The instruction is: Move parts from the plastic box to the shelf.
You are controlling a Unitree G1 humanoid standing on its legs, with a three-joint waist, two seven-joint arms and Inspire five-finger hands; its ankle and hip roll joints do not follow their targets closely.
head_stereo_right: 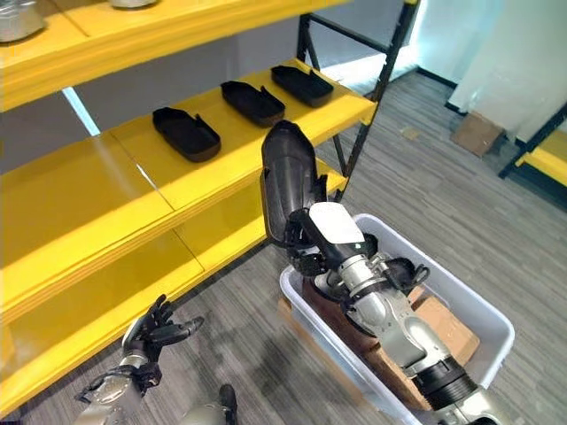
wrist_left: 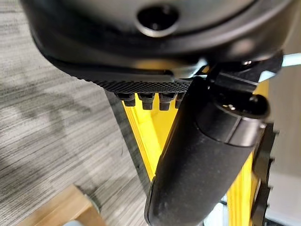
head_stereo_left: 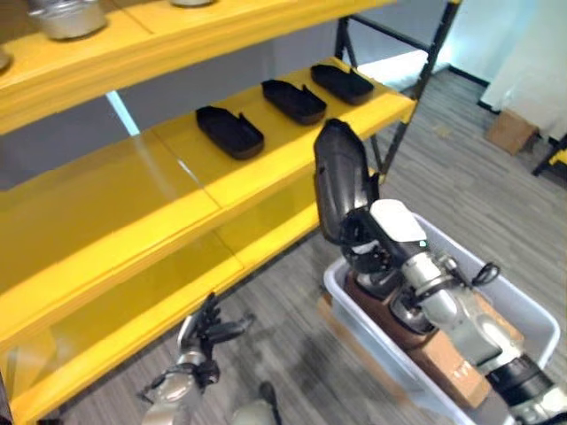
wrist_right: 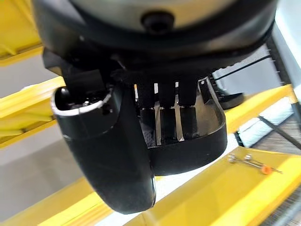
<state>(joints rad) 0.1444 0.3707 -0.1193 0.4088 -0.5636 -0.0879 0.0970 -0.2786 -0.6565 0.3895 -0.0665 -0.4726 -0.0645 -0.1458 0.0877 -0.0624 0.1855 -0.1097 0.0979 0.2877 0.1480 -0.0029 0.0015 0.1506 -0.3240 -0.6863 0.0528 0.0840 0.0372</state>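
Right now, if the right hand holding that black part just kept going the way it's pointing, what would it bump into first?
Probably the yellow shelf: the right hand holds the black part upright toward its front edge, though depth is unclear.

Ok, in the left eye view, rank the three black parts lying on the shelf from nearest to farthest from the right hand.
The right hand holds a fourth black part upright.
1. Left part, toward the shelf's middle; too close to call with 2.
2. Middle part.
3. Right part, farthest, by the shelf's end post.
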